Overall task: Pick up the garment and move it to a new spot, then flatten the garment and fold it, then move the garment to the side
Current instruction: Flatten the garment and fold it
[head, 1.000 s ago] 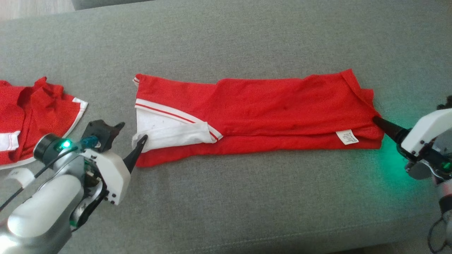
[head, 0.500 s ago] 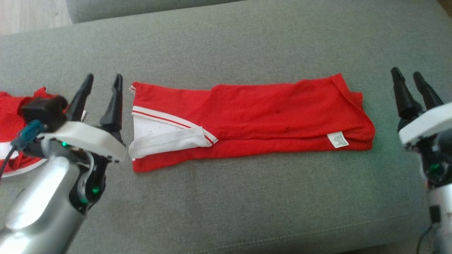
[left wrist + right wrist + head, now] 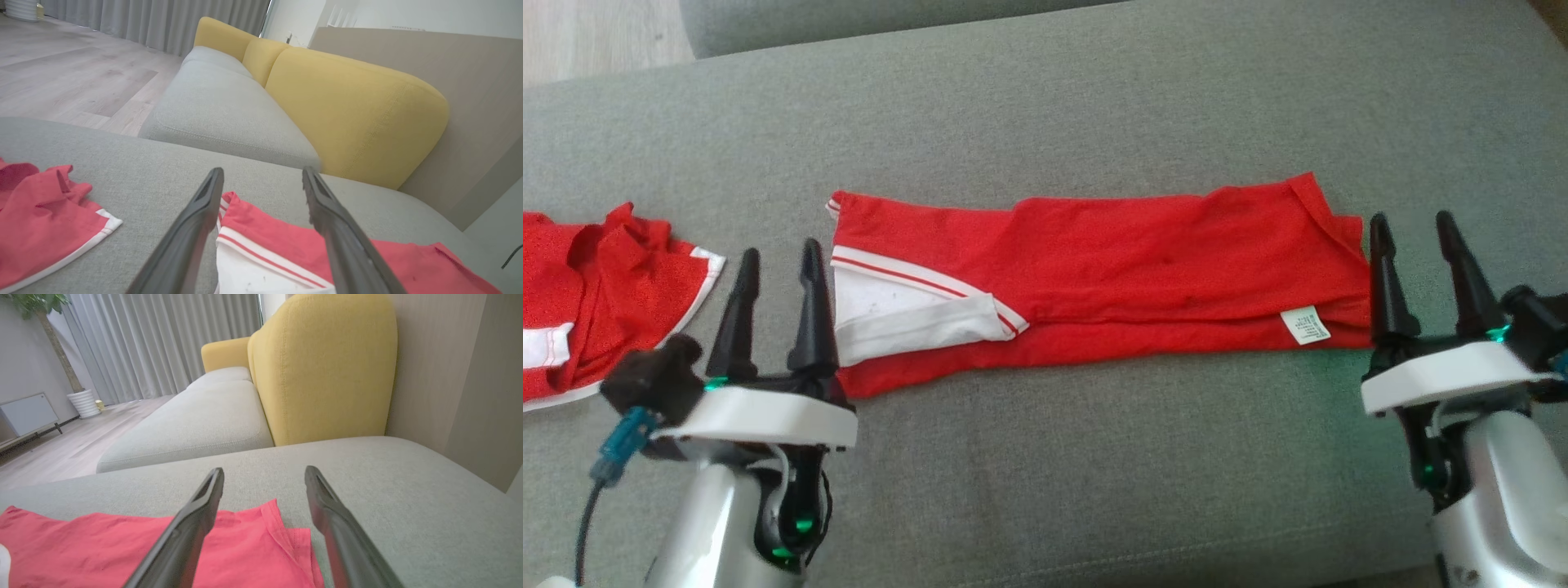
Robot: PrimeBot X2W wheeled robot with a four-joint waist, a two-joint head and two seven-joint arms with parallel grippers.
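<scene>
Garment: the red garment [image 3: 1143, 269] lies in a long strip across the middle of the grey cushion [image 3: 1045, 474]. Its white panel [image 3: 907, 314] is at the left end and its label [image 3: 1305, 324] near the right end.
Left gripper: the left gripper [image 3: 780, 249] is spread and empty at the strip's left end, one finger just beside the panel.
Right gripper: the right gripper [image 3: 1411, 218] is likewise parted and holds nothing at the right end (touching the hem or not, cannot tell).
Stage: probably the crosswise fold is next, with the move aside not yet done.
Risk, layers: a pinch that takes only the top layer would let the strip fall open as it lifts.
Risk, panel: the loose-looking panel may flop out.
Risk, skew: an uneven lift would twist the fold.
Risk, neighbour: a second garment [image 3: 596, 294] at the cushion's left edge, near the left gripper, could snag.
</scene>
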